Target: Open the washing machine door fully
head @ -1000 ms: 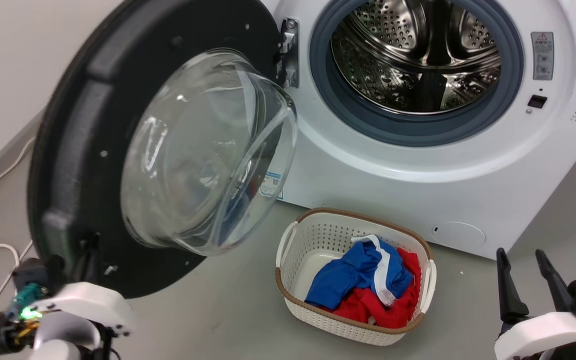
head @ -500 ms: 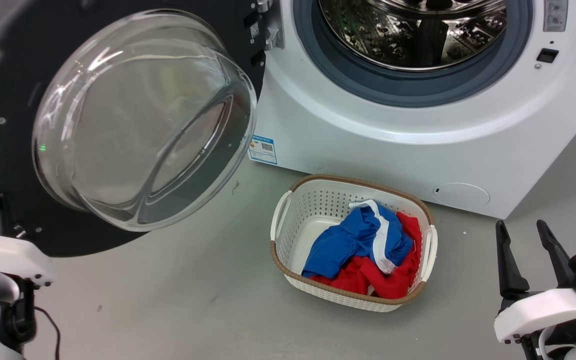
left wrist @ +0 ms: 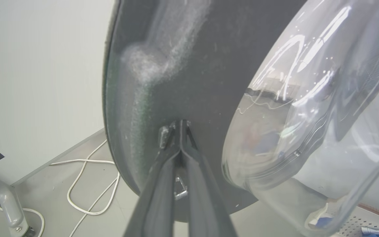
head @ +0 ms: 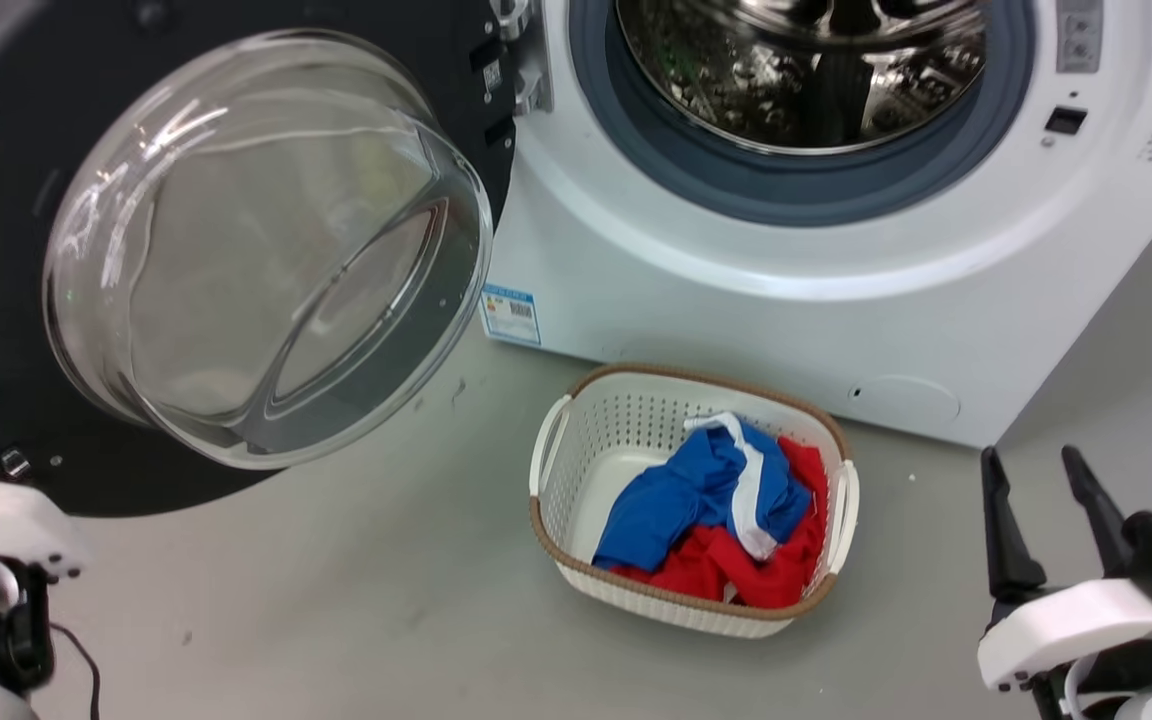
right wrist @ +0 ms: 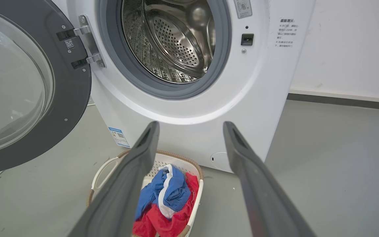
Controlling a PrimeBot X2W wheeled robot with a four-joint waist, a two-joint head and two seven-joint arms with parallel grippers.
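Door open wide, left tool at its inner face.
We find the washing machine door [head: 266,250] standing open to the left of the drum [head: 806,70], glass bowl facing us. Our left tool [left wrist: 180,131] is pressed together, tips touching the door's black inner face. Our right tool [head: 1028,460] is spread, right of the basket [head: 556,480].

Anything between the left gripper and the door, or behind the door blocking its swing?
Nothing between: the left gripper tips rest on the washing machine door. Behind it, a wall with a grey stand at its foot; gap looks open.
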